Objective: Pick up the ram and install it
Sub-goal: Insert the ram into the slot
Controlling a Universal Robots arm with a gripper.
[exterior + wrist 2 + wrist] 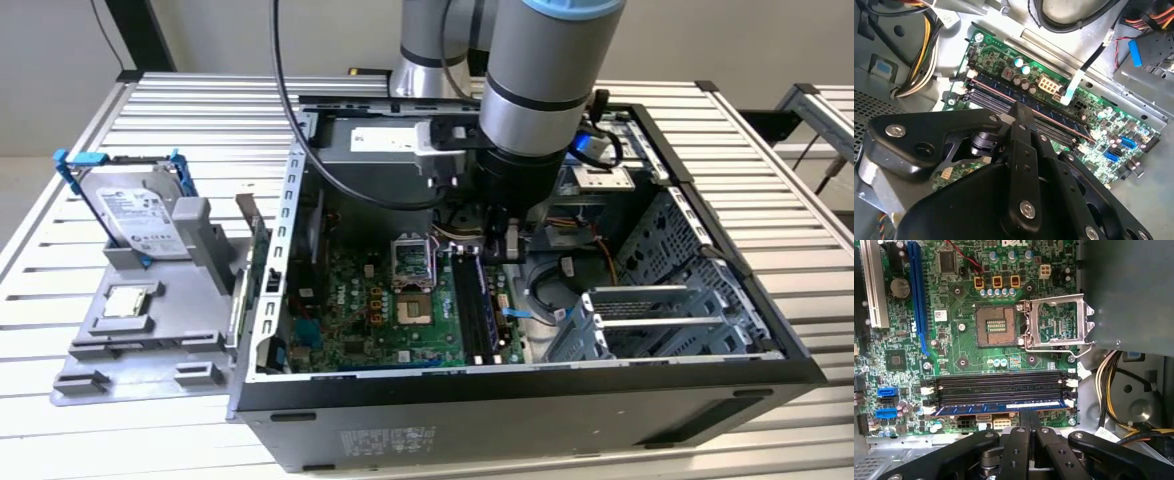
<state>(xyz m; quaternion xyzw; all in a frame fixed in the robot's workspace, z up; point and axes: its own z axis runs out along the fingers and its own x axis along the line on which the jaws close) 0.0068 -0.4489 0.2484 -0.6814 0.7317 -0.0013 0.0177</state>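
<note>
Shows claw [1029, 416] fully closed, holding nothing, tips resting on ram stick [984, 408] lying in nearest motherboard slot [1066, 403], centre of exterior view, likely to push it home.

Arm [534, 90] inside open computer case [534, 400], tool [501, 240] seemingly above memory slots [474, 300], hard drive [140, 215] alongside

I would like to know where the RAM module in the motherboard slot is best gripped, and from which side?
Probably grip the RAM module by its two flat faces, near the middle of its free long edge, coming straight down from above the motherboard. It stands on edge between white latches at its ends, so only that long edge is exposed.
</note>
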